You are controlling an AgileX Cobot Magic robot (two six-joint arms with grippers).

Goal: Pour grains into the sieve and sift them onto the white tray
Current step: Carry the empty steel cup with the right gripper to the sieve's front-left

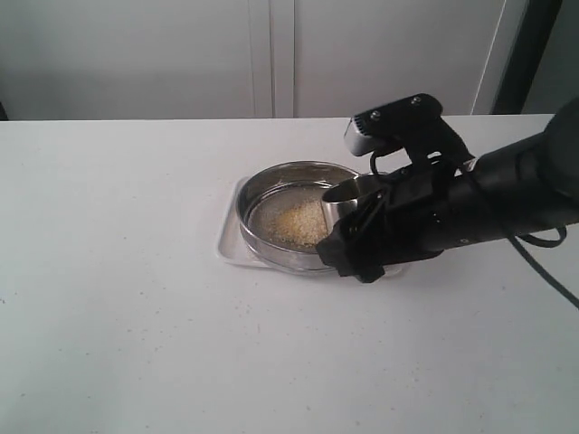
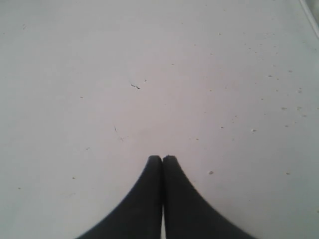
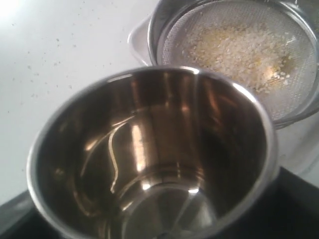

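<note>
Right gripper [image 1: 366,228] is clamped on the steel cup [image 3: 149,159], which is tipped with its mouth toward the sieve [image 1: 271,185]. The right wrist view shows the cup's inside bare and shiny, with no grains left that we can see. The grains [image 3: 239,50] lie in a loose yellow-and-pale patch on the mesh, just ahead of the cup's lip and below it. The sieve sits on the white tray [image 1: 231,240], whose rim shows just outside the ring wall on the side away from the gripper. Left gripper [image 2: 162,160] has its fingers pressed together on nothing, over bare tabletop [image 2: 149,74]; sieve and tray are out of its view. We judge the pour done and sifting next. To finish cleanly, we would right the cup while its lip is over the mesh, so any clinging grain drops inside the ring, then draw back without clipping the ring wall next to the gripper. For sifting, short gentle shakes with the ring held level and centred over the tray; the sieve looks nearly as wide as the tray, so any drift sideways would put fines on the table.
</note>
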